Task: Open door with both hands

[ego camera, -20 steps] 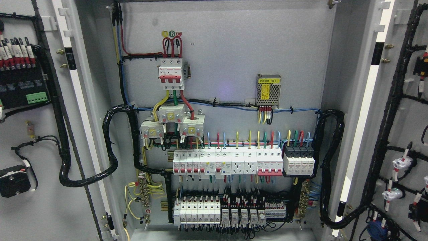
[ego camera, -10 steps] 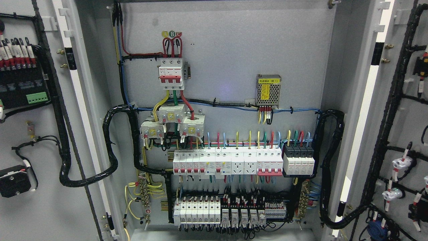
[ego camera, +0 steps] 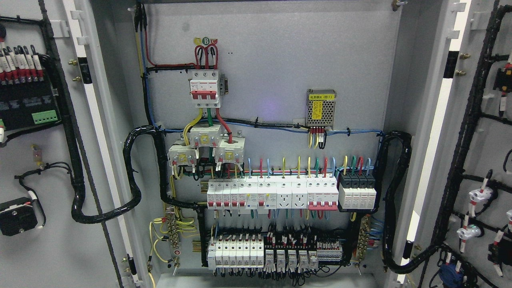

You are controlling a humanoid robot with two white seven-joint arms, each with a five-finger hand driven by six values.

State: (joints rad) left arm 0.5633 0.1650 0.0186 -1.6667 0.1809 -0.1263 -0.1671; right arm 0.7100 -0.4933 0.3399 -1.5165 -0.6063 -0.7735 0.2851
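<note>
An electrical cabinet fills the head view with both grey doors swung wide. The left door (ego camera: pixel 36 240) shows its inner face at the picture's left, carrying black modules and wiring. At the right edge the right door (ego camera: pixel 490 160) also shows its inner face, laced with black cable harness. Between them the grey back panel (ego camera: pixel 280 60) is fully exposed. Neither of my hands nor any arm appears in the picture.
A red-and-white main breaker (ego camera: pixel 205 88) sits high on the panel, a mesh power supply (ego camera: pixel 321 108) to its right. Rows of white breakers (ego camera: pixel 272 194) and terminal blocks (ego camera: pixel 276 252) run across the lower half. Thick black cable looms (ego camera: pixel 132 176) loop to each door.
</note>
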